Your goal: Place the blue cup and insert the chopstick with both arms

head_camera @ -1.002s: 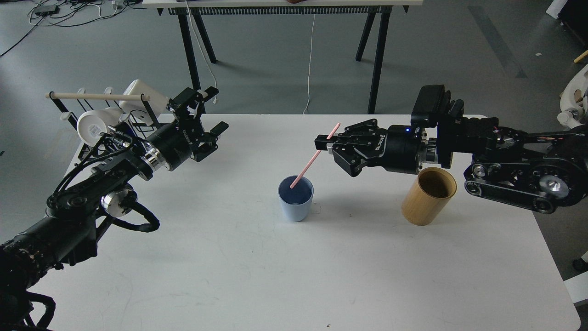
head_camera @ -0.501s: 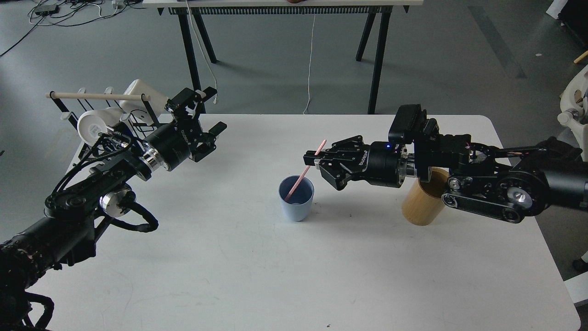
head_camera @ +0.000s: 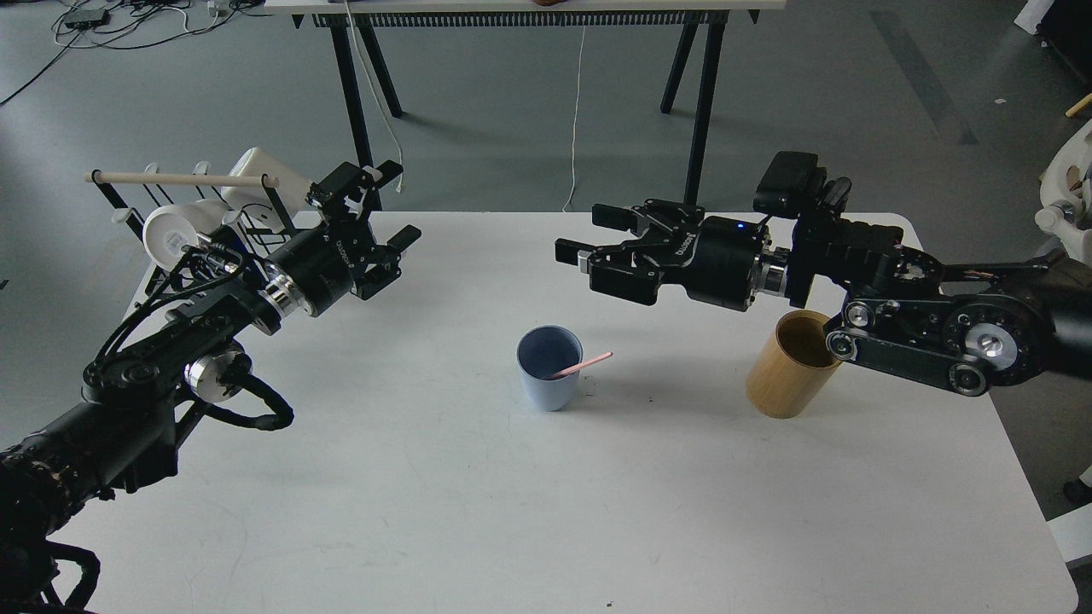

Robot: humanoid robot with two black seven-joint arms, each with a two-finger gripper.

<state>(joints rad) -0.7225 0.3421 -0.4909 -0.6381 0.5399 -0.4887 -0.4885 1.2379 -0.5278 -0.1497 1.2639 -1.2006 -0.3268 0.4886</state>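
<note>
From the head view, the blue cup (head_camera: 549,379) stands upright near the middle of the white counter (head_camera: 546,512), and the pink chopstick (head_camera: 582,366) lies in it, its lower end down inside the dark blue interior and its upper part leaning over the right side of the rim, sticking out toward the tan wooden cylinder (head_camera: 795,364). The right gripper (head_camera: 589,243) hovers above and to the right of the cup, well apart from the stick, its jaws released and spread with nothing between them. The left gripper (head_camera: 394,249) hangs over the left part of the counter, near the mug rack (head_camera: 183,183) with its white mugs (head_camera: 171,237); its jaws are likewise spread and hold nothing. Judged from how things lie, both parts of the task look done: cup set down, stick inside. The step in hand is therefore the retreat, and doing it well means lifting the right arm up and back along a path that does not sweep low across the cup, since the stick leans at a shallow angle and a light plastic tumbler would tip from a small nudge on that overhanging end. The wooden cylinder sits just under the right arm's forearm links, so that arm should rise before it swings rightward. The left arm has open counter around it and needs only to draw back without catching the rack's wooden rod (head_camera: 183,179).
</note>
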